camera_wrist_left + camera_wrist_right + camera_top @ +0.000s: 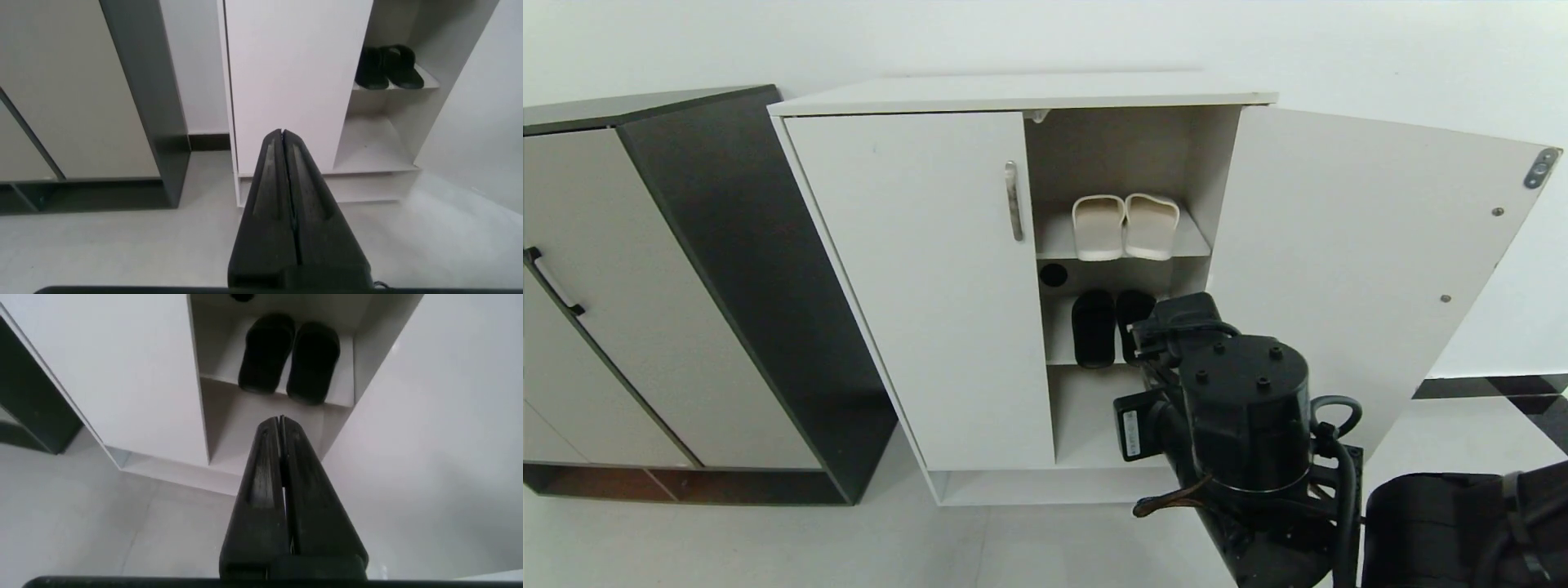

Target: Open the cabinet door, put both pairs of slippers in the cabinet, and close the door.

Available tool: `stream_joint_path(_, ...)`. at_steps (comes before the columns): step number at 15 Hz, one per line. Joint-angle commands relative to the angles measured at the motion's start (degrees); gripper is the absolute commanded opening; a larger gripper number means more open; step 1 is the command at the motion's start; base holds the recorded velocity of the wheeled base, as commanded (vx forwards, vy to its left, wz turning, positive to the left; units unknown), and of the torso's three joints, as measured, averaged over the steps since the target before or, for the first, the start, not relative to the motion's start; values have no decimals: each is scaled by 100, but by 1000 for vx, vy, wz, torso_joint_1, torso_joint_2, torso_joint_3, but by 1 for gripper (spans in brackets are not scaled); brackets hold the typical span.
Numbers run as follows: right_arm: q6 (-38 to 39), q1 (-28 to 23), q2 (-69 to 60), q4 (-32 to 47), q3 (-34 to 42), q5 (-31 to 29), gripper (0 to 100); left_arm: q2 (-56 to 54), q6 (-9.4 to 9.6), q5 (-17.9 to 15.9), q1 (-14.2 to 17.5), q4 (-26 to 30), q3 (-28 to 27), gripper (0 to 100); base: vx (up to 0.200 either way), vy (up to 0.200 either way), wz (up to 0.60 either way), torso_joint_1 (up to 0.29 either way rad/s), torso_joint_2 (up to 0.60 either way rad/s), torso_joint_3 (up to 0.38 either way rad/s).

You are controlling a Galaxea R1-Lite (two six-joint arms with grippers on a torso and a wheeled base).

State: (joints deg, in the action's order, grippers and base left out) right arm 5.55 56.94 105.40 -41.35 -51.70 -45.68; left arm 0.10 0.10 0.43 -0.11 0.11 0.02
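Note:
The white cabinet [915,269] stands with its right door [1347,261] swung wide open and its left door shut. A white pair of slippers [1125,226] rests on the upper shelf. A black pair of slippers [1104,327] lies on the middle shelf [288,358] [392,67]. My right arm is low in front of the open compartment; its gripper [282,433] is shut and empty, just outside the bottom shelf. My left gripper [282,140] is shut and empty too, held back from the cabinet, facing the shut left door.
A dark grey cabinet [686,286] with pale doors stands to the left of the white one, a narrow gap between them. The open right door juts far out to the right. Pale floor [768,539] spreads in front.

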Motion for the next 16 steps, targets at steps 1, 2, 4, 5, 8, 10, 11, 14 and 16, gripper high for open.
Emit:
stream_joint_path(1,-1,-8,7,-5,2,-2,0,-1,-1,1,2,-11,-2,0,0,0,0,36,-271,-369)
stream_joint_path(2,-1,-8,7,-5,2,-2,0,-1,-1,1,-7,-11,-2,0,0,0,0,66,-535,-373)
stream_joint_path(4,-1,-8,-2,-5,20,-2,0,-1,-1,1,2,-11,-2,0,0,0,0,41,-549,-361)
stream_joint_path(5,-1,-8,-2,-5,37,-11,0,-1,-1,1,2,-11,-2,0,0,0,0,105,-496,-354)
stream_joint_path(8,-1,-8,7,-5,55,-2,0,-1,-1,1,2,-11,-2,0,0,0,0,126,-465,-347)
stream_joint_path(10,-1,-8,7,-5,55,-2,0,-1,-1,1,-7,-11,-2,0,0,0,0,134,-466,-332)
stream_joint_path(11,-1,-8,7,-5,55,-2,0,-1,-1,1,2,-11,-2,0,0,0,0,124,-471,-320)
stream_joint_path(14,8,-8,7,-5,55,-2,0,-1,-1,1,2,-11,-2,0,0,0,0,165,-482,-313)
stream_joint_path(16,25,-8,7,-5,55,-2,0,-1,-1,1,2,-11,-2,0,0,0,0,181,-493,-315)
